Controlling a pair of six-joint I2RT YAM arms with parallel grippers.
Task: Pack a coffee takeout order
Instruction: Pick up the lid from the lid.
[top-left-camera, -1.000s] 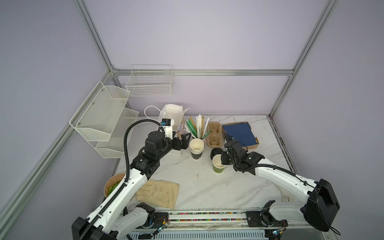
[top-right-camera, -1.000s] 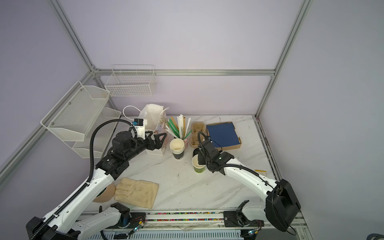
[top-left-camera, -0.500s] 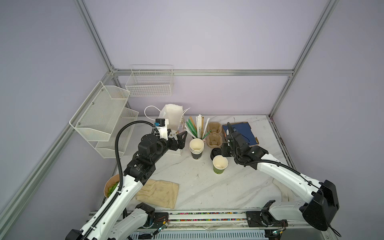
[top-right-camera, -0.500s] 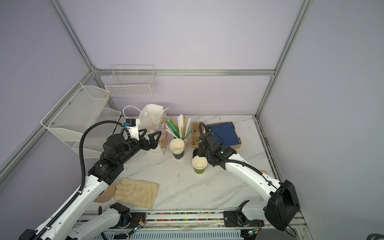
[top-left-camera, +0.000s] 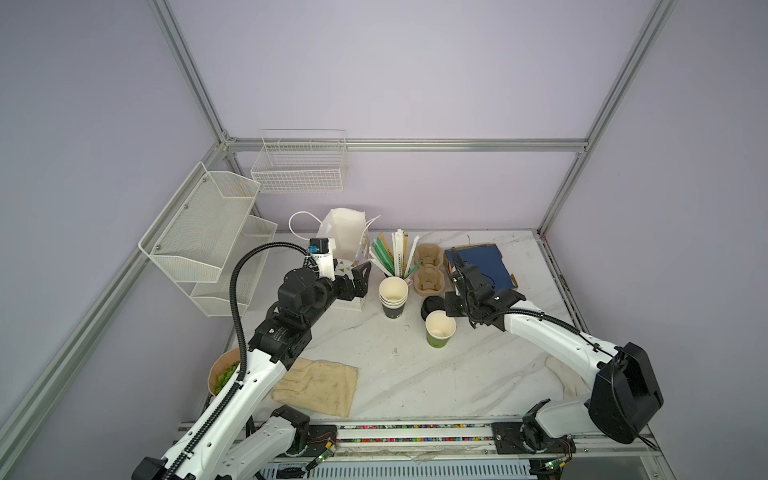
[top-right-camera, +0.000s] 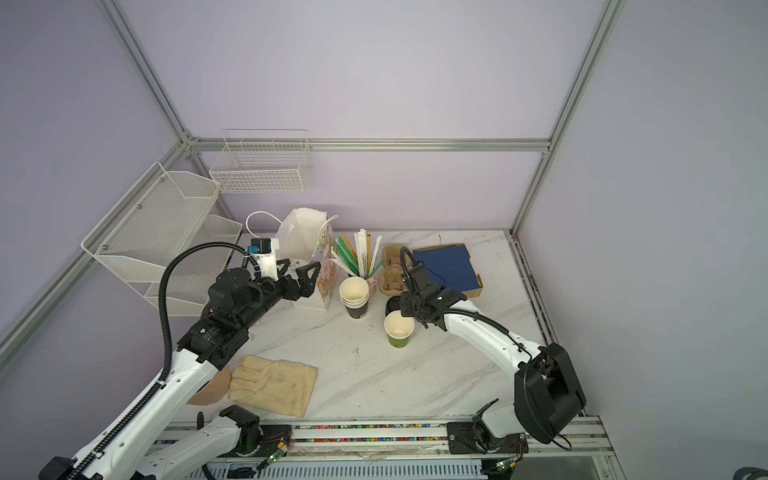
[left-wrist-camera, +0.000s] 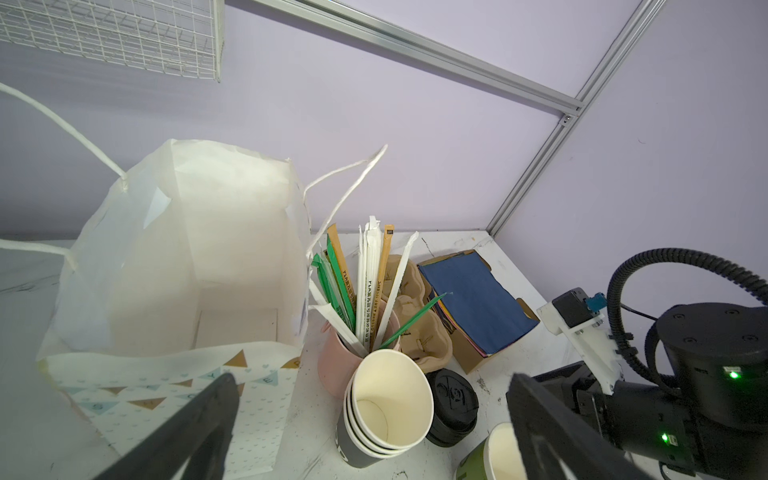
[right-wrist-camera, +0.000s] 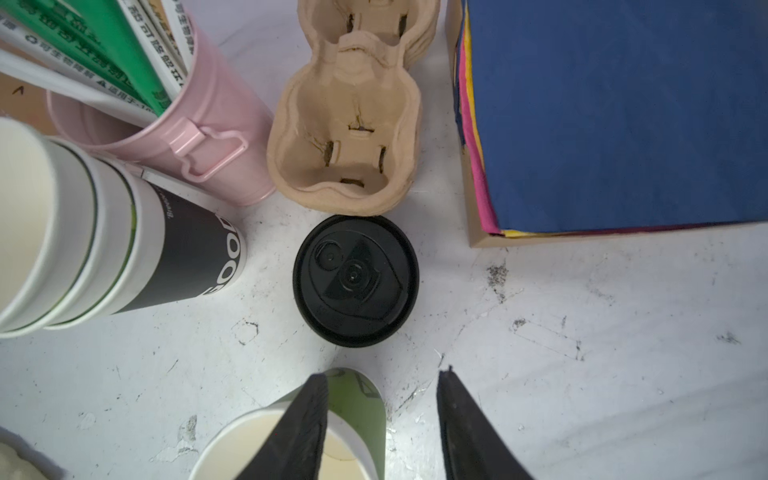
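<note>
Right now my left hand (top-right-camera: 297, 269) hangs with its jaws spread wide and empty, just in front of the white paper bag (top-left-camera: 345, 232) at the back of the counter (top-left-camera: 415, 382). My right hand (right-wrist-camera: 382, 374) is over the middle of the counter, jaws parted with nothing between them; in the right wrist view one fingertip (right-wrist-camera: 299, 415) overlaps the rim of the green cup (top-left-camera: 439, 337), and I cannot tell whether it touches. The cup stands upright and open-topped. Its black lid (right-wrist-camera: 355, 280) lies flat on the counter between the cup and the brown pulp carrier (right-wrist-camera: 345, 137), just beside the carrier's near end. The navy napkin (right-wrist-camera: 615, 112) lies on top of a coloured stack in a cardboard box (right-wrist-camera: 471, 199) beside the carrier. A stack of nested cups (top-left-camera: 392, 297) and a pink pail of straws (right-wrist-camera: 199, 124) stand on the carrier's other side.
</note>
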